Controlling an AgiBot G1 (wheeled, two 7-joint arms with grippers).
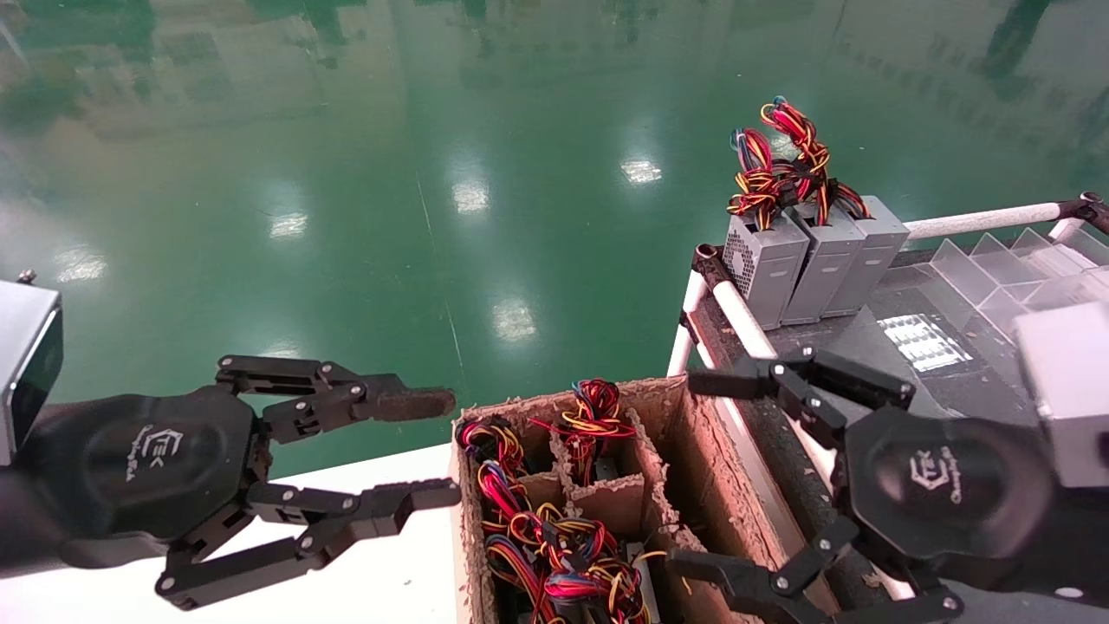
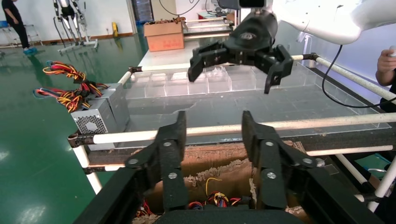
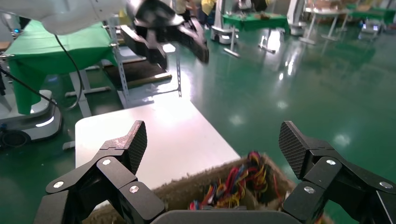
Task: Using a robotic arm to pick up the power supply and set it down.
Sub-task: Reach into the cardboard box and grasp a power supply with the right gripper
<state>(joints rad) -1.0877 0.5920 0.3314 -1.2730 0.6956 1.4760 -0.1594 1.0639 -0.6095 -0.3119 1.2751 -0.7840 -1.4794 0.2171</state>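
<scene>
the pick had not begun — neither claw held anything. the right gripper [image 1: 689, 475], the robotic arm with all-black fingertips, hung with its jaws spread wide over the right-hand wall of the cardboard box [image 1: 684, 451], one finger above the box's far right corner and the other down near its near edge; in the right wrist view its textured pads [image 3: 133, 142] framed the wire bundles with clear air between them. the left gripper [image 1: 437, 451] was only partly open and empty, poised just off the box's left wall above the white table [image 1: 381, 572], one tip carrying a brown pad. the power supplies in the box [image 1: 563, 537] sat in the cardboard compartments, mostly buried under looped red, yellow and black wires, so which unit was the target could not be told. three more grey power supplies [image 1: 810, 251] stood upright in a row at the far left corner of the black-topped rack [image 1: 875, 347], beside clear dividers [image 1: 1022, 260] — plausibly earlier deliveries, though that was only a judgement. what remained was everything: descend into a compartment, close on a casing, lift it free of the tangled wires, and set it down.
</scene>
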